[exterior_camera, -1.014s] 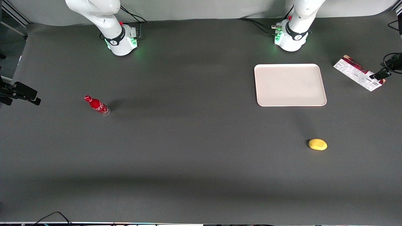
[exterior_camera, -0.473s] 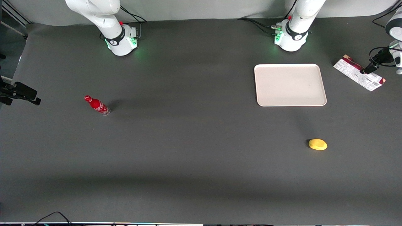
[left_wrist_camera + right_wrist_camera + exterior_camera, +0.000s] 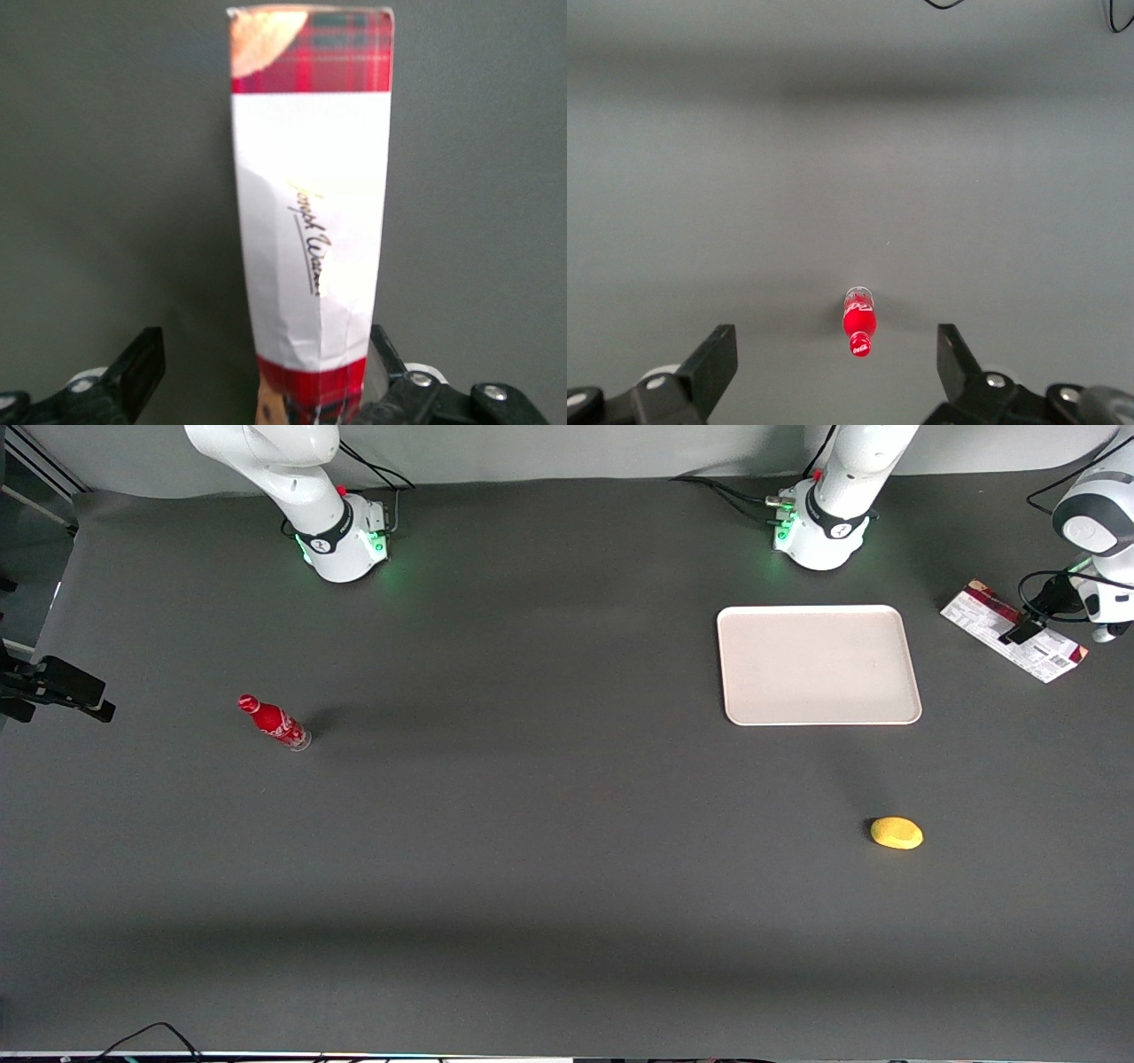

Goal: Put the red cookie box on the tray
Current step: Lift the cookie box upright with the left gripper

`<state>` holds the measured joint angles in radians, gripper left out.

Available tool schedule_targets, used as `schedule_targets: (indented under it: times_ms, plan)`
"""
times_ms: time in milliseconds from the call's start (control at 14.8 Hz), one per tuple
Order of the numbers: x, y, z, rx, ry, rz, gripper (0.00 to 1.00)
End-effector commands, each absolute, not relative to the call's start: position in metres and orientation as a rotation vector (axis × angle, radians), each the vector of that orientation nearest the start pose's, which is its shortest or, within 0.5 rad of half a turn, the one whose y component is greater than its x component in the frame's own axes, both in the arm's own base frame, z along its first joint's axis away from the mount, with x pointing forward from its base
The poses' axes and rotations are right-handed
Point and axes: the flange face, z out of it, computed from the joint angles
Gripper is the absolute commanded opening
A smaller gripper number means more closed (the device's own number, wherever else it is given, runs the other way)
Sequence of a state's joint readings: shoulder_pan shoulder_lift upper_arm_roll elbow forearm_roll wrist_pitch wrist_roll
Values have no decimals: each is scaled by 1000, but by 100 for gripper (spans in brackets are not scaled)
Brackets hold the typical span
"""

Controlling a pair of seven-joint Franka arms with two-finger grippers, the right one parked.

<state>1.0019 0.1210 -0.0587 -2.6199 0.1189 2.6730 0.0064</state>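
Note:
The red cookie box (image 3: 976, 615) lies flat on the dark table at the working arm's end, beside the tray (image 3: 819, 664), printed white face up. My gripper (image 3: 1021, 634) hangs low over the middle of the box, open. In the left wrist view the box (image 3: 310, 221) runs lengthwise between the two black fingers (image 3: 142, 363), white with red tartan ends. One finger stands close beside a long edge of the box; the other is well apart from it. The gripper (image 3: 266, 354) straddles the box without closing on it. The tray is pale beige and holds nothing.
A yellow lemon-shaped object (image 3: 897, 833) lies nearer the front camera than the tray. A small red cola bottle (image 3: 275, 723) stands toward the parked arm's end of the table, also in the right wrist view as the bottle (image 3: 860, 320).
My gripper has slid along the box from its barcode end toward its middle, and more of the white wrist has come into the front view. The box and tray have not moved.

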Motion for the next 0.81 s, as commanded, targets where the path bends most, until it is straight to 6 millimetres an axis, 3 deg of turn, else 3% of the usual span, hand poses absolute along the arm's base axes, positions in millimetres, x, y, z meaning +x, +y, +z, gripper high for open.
schedule_targets:
  times_ms: [0, 68, 271, 406, 473, 744]
  plan:
    - [255, 344, 200, -2879, -1217, 98, 97]
    - [255, 344, 200, -2879, -1214, 98, 86]
    - [256, 344, 201, -2888, -1192, 94, 32]
    - [258, 344, 201, -2891, -1183, 94, 6]
    - [259, 343, 201, -2897, -1170, 93, 0]
    - [269, 351, 218, -2911, -1087, 58, 0]
